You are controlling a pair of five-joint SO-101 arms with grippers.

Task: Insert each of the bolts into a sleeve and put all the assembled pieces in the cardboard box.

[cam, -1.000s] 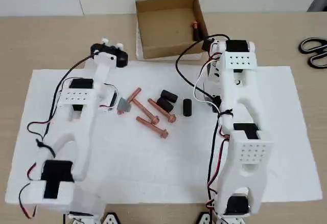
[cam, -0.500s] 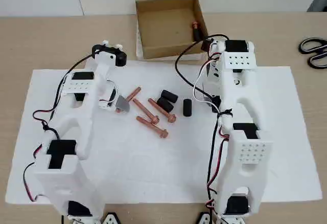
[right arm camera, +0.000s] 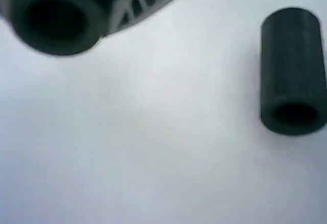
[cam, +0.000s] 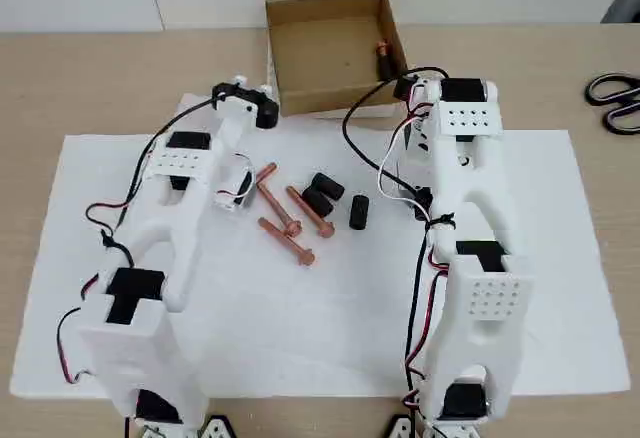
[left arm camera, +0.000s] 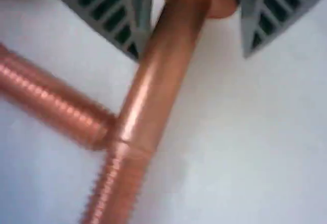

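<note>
Step in hand: pick-up of a bolt (left arm camera: 158,81) by the left pincer (left arm camera: 190,55). The jaws are spread and straddle its head end without yet gripping. The bolt lies flat on the white sheet (cam: 300,328), its shank touching a second bolt (left arm camera: 51,101). In the high view the left pincer (cam: 240,186) sits at the left edge of the bolt cluster. Right pincer (right arm camera: 138,1): as far as its wrist view shows, pressed on a sleeve (right arm camera: 51,19) with the bore facing the camera. A loose sleeve (right arm camera: 291,70) lies well apart from it on the sheet. Loose stock on the sheet: four bolts in all and three black sleeves (cam: 328,186) (cam: 318,203) (cam: 358,211), the sleeves just right of the bolts. Next move, by judgement: close the left jaws squarely on the shank, lift clear of the touching bolt without dragging it, then line the threaded end up with the sleeve's bore. A slight tilt would make the tip catch the rim. Container: one cardboard box (cam: 325,3) on the desk (cam: 100,78) beyond the sheet, open-topped. It holds one assembled piece (cam: 382,53) against its right wall.
</note>
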